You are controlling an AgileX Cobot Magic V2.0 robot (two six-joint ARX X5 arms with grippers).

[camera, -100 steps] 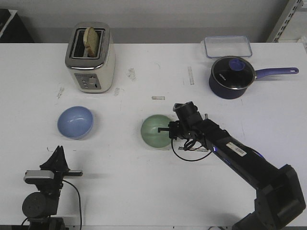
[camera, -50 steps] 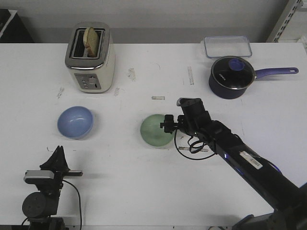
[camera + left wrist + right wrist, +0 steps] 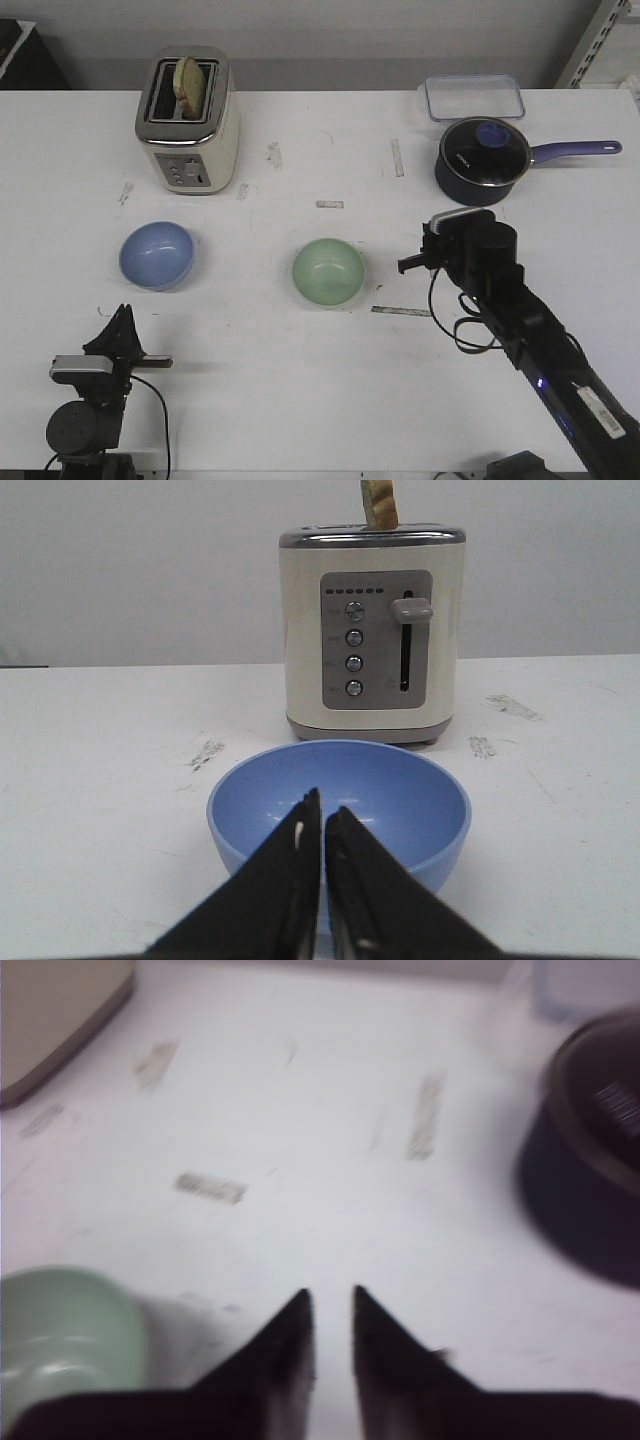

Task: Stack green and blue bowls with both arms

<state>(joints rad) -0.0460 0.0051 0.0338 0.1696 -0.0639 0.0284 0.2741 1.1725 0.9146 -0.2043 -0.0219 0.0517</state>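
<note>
The green bowl (image 3: 328,272) sat upright on the white table (image 3: 300,380), near its middle, empty, with nothing touching it. The blue bowl (image 3: 156,254) sat upright well to its left, in front of the cream toaster (image 3: 187,122), which held a slice of bread (image 3: 189,84) in one slot.

My right gripper (image 3: 412,264) stood just to the right of the green bowl, clear of its rim, held well above the table. In the right wrist view my fingers (image 3: 285,1345) were nearly together with only a thin gap between the tips, and they held nothing; the green bowl (image 3: 62,1335) lay off to one side of them. That view was blurred.

My left gripper (image 3: 121,318) rested at the near left edge of the table, apart from the blue bowl. In the left wrist view its fingers (image 3: 295,865) were close together with a slim slit between them, gripping nothing, and pointed at the blue bowl (image 3: 339,805) with the toaster (image 3: 367,630) behind it.

A dark blue saucepan (image 3: 482,160) with a glass lid and a clear container (image 3: 474,97) stood at the far right.
</note>
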